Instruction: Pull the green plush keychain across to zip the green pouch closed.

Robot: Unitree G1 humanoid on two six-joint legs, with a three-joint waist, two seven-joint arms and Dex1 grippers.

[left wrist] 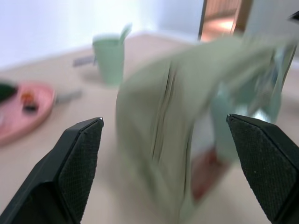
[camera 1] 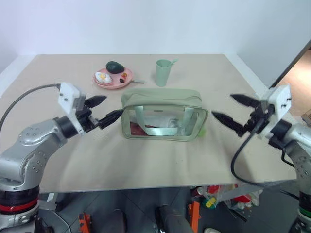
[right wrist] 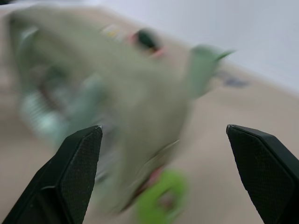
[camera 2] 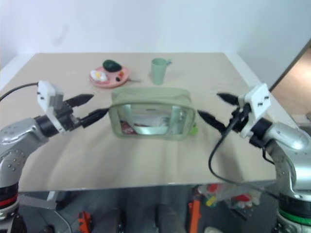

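Soft, even light is falling from above, keeping the surface (camera 1: 160, 160) bright and the shadows faint. The white wall (camera 1: 146, 24) behind is glowing slightly washed out. From the head, things are showing reasonably sharp, softening a little toward the edges. In both wrist views, heavy motion blur is smearing the green pouch (left wrist: 187, 121), the pale green cup (left wrist: 110, 58) and the green plush keychain (right wrist: 161, 198), while the near black fingertips (left wrist: 77, 163) are staying crisp.

The pouch (camera 1: 163, 115) is stood upright near the middle of the table, a sage-green box with a clear front panel and 1 green strap handle folded against that panel. The keychain (right wrist: 161, 199), a fuzzy lime-green blob, is seen low at its right end.
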